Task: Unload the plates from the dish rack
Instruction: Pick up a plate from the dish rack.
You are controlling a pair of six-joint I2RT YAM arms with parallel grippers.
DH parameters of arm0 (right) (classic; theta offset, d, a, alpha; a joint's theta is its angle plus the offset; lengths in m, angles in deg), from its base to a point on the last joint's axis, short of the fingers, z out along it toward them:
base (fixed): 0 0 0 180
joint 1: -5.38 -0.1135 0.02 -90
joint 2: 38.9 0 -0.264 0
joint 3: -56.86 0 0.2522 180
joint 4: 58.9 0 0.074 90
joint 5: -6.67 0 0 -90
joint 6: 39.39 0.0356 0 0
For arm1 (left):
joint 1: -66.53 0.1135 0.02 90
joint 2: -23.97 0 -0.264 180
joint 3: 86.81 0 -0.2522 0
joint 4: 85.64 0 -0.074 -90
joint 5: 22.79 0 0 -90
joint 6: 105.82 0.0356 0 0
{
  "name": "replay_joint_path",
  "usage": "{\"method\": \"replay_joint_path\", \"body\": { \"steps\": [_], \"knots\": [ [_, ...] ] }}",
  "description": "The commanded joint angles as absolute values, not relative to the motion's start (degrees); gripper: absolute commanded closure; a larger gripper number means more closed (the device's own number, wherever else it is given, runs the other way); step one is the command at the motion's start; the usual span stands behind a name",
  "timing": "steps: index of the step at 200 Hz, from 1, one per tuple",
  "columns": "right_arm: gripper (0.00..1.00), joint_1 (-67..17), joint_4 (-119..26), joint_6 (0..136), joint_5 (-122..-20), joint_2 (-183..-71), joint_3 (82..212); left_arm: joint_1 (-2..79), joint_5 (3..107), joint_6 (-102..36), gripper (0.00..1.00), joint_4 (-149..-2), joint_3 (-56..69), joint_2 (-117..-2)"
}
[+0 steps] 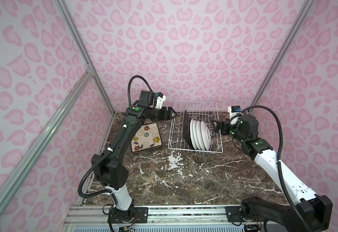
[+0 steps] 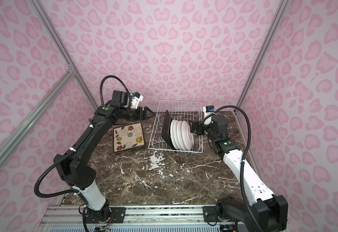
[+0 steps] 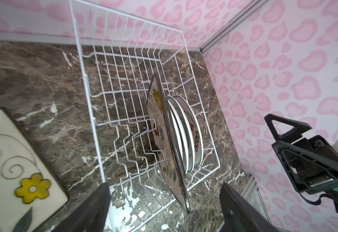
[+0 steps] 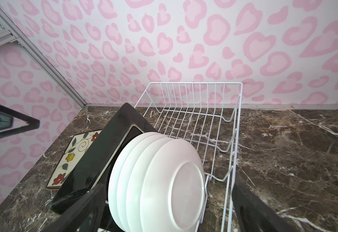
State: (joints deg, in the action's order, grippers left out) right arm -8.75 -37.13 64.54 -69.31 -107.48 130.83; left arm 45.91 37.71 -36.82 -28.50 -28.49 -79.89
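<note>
The white wire dish rack (image 1: 218, 131) (image 2: 199, 128) stands at the back of the marble table. Inside it a dark-backed square plate (image 1: 186, 126) (image 4: 95, 160) stands on edge, with several round white plates (image 1: 200, 134) (image 2: 181, 136) (image 4: 164, 180) leaning right behind it. Another square plate (image 1: 146, 137) (image 2: 128, 137) (image 3: 13, 170) lies face up, left of the rack. My left gripper (image 1: 172, 114) (image 3: 164, 217) hangs open and empty above the rack's far left corner. My right gripper (image 1: 216, 125) (image 4: 170, 221) is open at the rack's right side, close to the round plates without touching them.
Pink patterned walls with aluminium posts close in the table on three sides. The rack's right side lies well clear of the right wall. Bare marble (image 1: 174, 176) stretches in front of the rack toward the arm bases.
</note>
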Motion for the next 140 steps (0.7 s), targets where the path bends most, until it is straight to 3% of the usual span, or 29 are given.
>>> {"method": "replay_joint_path", "body": {
  "steps": [1,35,76,140],
  "knots": [
    [0.01,-8.77,-36.6,63.98,-68.99,-107.24,130.58,43.81,39.11,-38.57,0.15,-28.54,-30.36,-82.95],
    [0.01,-8.77,-36.41,63.44,-69.85,-107.26,130.49,40.59,41.93,-38.94,0.28,-24.58,-36.42,-89.28],
    [0.01,-8.77,-36.22,63.27,-70.39,-107.19,130.44,39.24,43.12,-39.46,0.56,-21.61,-39.83,-94.14],
    [0.01,-8.77,-36.82,63.65,-70.38,-107.94,130.87,38.53,41.21,-40.43,0.6,-21.36,-40.54,-97.87]
  ]
}}
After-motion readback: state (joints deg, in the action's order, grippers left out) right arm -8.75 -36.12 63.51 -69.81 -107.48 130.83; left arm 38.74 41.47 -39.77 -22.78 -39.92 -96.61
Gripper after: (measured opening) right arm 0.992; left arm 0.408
